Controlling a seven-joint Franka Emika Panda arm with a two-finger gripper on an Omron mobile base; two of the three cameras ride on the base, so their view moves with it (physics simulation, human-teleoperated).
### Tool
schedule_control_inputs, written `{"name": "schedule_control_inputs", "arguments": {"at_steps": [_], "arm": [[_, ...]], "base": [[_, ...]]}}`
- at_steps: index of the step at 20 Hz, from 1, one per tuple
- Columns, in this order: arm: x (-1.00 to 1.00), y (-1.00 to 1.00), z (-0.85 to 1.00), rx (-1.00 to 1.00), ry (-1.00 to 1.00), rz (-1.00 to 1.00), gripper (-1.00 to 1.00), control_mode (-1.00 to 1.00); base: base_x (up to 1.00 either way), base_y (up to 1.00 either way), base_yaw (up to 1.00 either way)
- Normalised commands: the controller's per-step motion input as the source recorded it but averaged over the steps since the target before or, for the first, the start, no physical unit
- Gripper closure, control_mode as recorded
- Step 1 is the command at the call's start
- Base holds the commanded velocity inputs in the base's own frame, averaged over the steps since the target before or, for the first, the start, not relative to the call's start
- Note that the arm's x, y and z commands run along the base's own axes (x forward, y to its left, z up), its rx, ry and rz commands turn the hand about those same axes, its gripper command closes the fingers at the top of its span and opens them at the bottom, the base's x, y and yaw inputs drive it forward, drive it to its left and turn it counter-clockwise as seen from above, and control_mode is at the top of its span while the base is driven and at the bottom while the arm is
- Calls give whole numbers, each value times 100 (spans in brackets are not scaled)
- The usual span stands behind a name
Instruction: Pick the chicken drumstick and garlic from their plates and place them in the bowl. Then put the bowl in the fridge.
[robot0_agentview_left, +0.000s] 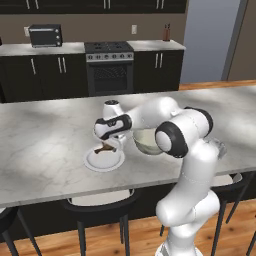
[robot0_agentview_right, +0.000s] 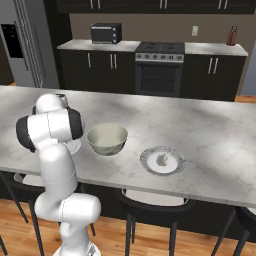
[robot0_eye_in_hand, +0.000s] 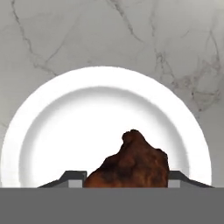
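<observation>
The tabletop (robot0_agentview_left: 45, 145) is grey-veined polished marble; the plate (robot0_eye_in_hand: 52, 131) is smooth, glossy white; the chicken drumstick (robot0_eye_in_hand: 131, 168) looks rough, matt brown.

You've got a long grey-white marble island counter (robot0_agentview_left: 45, 145) w/ dark veining. On it, L to R from the right base view: a white plate (robot0_agentview_left: 92, 161) w/ the chicken drumstick (robot0_eye_in_hand: 131, 164) held in the gripper just above it, then the cream bowl (robot0_agentview_right: 107, 139) just beside it, upright, then a second, glassy grey plate (robot0_agentview_right: 172, 165) near the bowl, w/ a small pale garlic (robot0_agentview_right: 161, 160) at its centre. All three sit toward the counter's near edge.
</observation>
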Motion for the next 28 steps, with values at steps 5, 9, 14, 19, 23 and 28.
{"name": "schedule_control_inputs", "arguments": {"at_steps": [5,9,14,19,23,28], "arm": [[-25,-37,69,0,-2,15,100,-100],[-8,-61,47,0,-2,4,100,-100],[3,-74,29,-2,2,0,100,-100],[7,-86,6,0,7,0,100,-100],[12,-84,-7,0,11,0,100,-100],[22,-62,-41,0,7,0,100,-100]], "base": [[0,0,0],[0,0,0],[0,0,0],[0,0,0],[0,0,0],[0,0,0]]}}
